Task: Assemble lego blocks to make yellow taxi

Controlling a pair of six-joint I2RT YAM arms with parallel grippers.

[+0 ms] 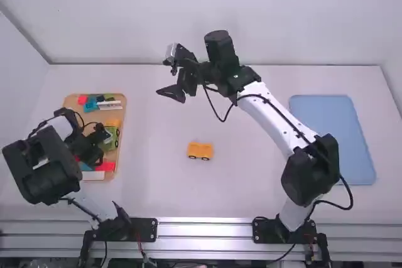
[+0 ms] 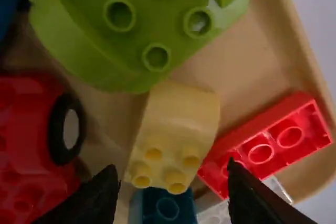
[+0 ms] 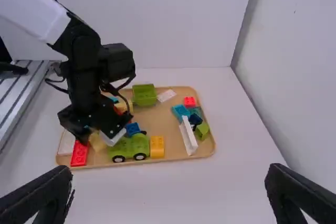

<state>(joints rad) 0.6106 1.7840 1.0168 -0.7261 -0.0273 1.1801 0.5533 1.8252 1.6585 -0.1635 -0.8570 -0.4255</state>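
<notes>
In the high view my left gripper [image 1: 94, 153] is low over the tray [image 1: 123, 101] of blocks. In the left wrist view, the left gripper [image 2: 173, 192] stands open above a curved pale-yellow block [image 2: 181, 114], whose studded end lies between the fingers; contact cannot be told. A yellow block with black wheels [image 1: 200, 150] sits alone mid-table in the high view. Away from it, near the table's far side, is my right gripper [image 1: 171, 80]. Its fingers are wide apart with nothing between them in the right wrist view, where the right gripper [image 3: 168, 195] faces the tray.
Around the curved block lie a green piece [image 2: 126, 40], a red wheeled piece [image 2: 31, 145], a red block [image 2: 273, 140] and a teal block [image 2: 168, 208]. In the right wrist view, a yellow block [image 3: 157, 147] adjoins a green wheeled piece [image 3: 128, 148]. A blue tray [image 1: 333, 136] is at right.
</notes>
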